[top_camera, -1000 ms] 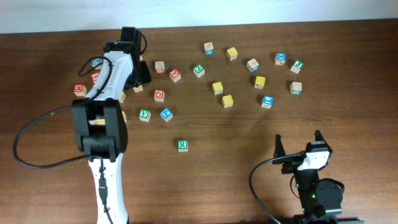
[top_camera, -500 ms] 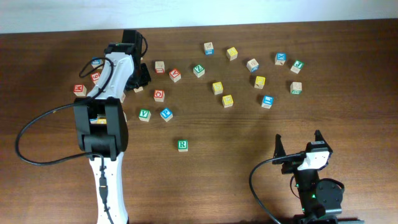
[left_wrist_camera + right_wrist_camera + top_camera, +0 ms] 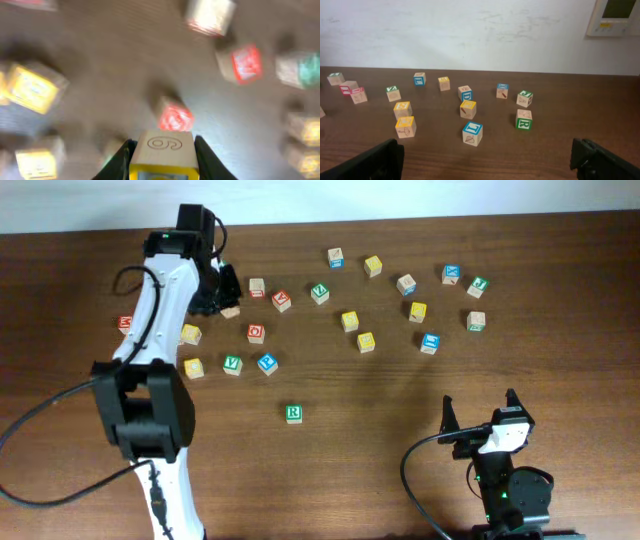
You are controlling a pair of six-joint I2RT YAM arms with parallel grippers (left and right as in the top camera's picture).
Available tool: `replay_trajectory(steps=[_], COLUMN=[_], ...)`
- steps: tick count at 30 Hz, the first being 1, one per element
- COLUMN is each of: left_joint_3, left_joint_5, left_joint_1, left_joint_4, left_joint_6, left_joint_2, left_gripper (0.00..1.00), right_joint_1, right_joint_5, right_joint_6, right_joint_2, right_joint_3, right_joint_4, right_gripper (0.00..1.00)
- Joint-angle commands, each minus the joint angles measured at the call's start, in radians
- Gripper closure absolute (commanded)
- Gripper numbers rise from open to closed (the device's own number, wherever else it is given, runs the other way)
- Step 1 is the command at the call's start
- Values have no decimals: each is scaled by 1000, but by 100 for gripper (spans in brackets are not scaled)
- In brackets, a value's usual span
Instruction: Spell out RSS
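The left hand (image 3: 162, 161) is clenched on a yellow-faced cube (image 3: 161, 146), fingers pressed against both its sides. The smeared left wrist view suggests the arm is swinging with the cube clear of the bench (image 3: 390, 465). The cube's pale side shows a carved 6 or 9. Its yellow face is cut off at the frame edge, so I cannot tell whether it is an S. If it is, the first S is in hand and needs carrying to the R cube (image 3: 293, 413), which sits alone near the bench's middle, well apart from the scattered cubes. Compared with a second ago, the left arm has swung away towards the bench's left side, baring two yellow cubes (image 3: 190, 334) that it covered before, one just below the other. Its hand is still at the far left cluster. The R cube has not moved. The right hand (image 3: 479, 408) remains parked near the front edge, its fingers spread wide and holding nothing.
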Motion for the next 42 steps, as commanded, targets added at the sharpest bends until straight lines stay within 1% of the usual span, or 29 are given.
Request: replay_trajectory(steps=[1, 3, 5, 7, 8, 9, 10, 11, 12, 13, 15, 16, 17, 19, 20, 21, 23, 25, 28, 31, 35, 36, 37, 42], left_joint_3=[6, 5, 1, -27, -55, -123, -202, -303, -339, -343, -344, -345, -346, -356, -365, -380, -434, -469, -469, -469, -469, -469, -469, -469], left_joint_5=[235, 231, 195, 160, 123, 75, 76, 80, 84, 84, 71, 26, -18, -103, -127, -126, -126, -126, -126, -125, -125, -125, -122, -104], left_joint_1=[-33, -90, -167, -296, -336, -391, -430, -483, -515, -542, -573, -590, -600, -604, -602, -602, -604, -600, -591, -576, -576, -576, -576, -576], left_joint_4=[-162, -252, -303, -345, -331, -301, -262, -172, -129, -101, -91, -89, -89, -82, -76, -67, -19, 14, 17, 17, 25, 20, 13, -10], left_joint_6=[2, 2, 5, 5, 4, -26, -48, -54, -56, -56, -116, -131, -134, -203, -213, -244, -270, -270, -270, -270, -269, -269, -269, -270], left_joint_2=[-56, -55, -53, -51, -51, -51, -51, -51, -51, -51, -51, -51, -51, -51, -51, -51, -51, -51, -51, -51, -51, -51, -51, -51], left_gripper=[75, 75, 75, 76, 75, 75, 76, 76, 75, 76, 77, 75, 75, 76, 76, 76, 75, 75, 76, 72, 72, 72, 76, 77], right_joint_1=[-7, -7, -7, -7, -7, -7, -7, -7, -7, -7, -7, -7, -7, -7, -7, -7, -7, -7, -7, -7, -7, -7, -7, -7], right_joint_5=[8, 8, 8, 8, 8, 8, 8, 8, 8, 8, 8, 8, 8, 8, 8, 8, 8, 8, 8, 8, 8, 8, 8, 8], right_joint_6=[11, 11, 11, 11, 11, 10, 11, 11, 11, 11, 11, 11, 11, 10, 11, 11, 11, 11, 11, 10, 11, 10, 10, 11], right_joint_2=[-6, -6, -6, -6, -6, -6, -6, -6, -6, -6, -6, -6, -6, -6, -6, -6, -6, -6, -6, -6, -6, -6, -6, -6], right_joint_3=[-5, -5, -5, -5, -5, -5, -5, -5, -5, -5, -5, -5, -5, -5, -5, -5, -5, -5, -5, -5, -5, -5, -5, -5], right_joint_4=[-5, -5, -5, -5, -5, -5, -5, -5, -5, -5, -5, -5, -5, -5, -5, -5, -5, -5, -5, -5, -5, -5, -5, -5], right_gripper=[2, 2, 2, 2, 2, 2, 2, 2, 2, 2, 2, 2, 2, 2, 2, 2, 2, 2, 1, 2, 2, 2, 2, 2])
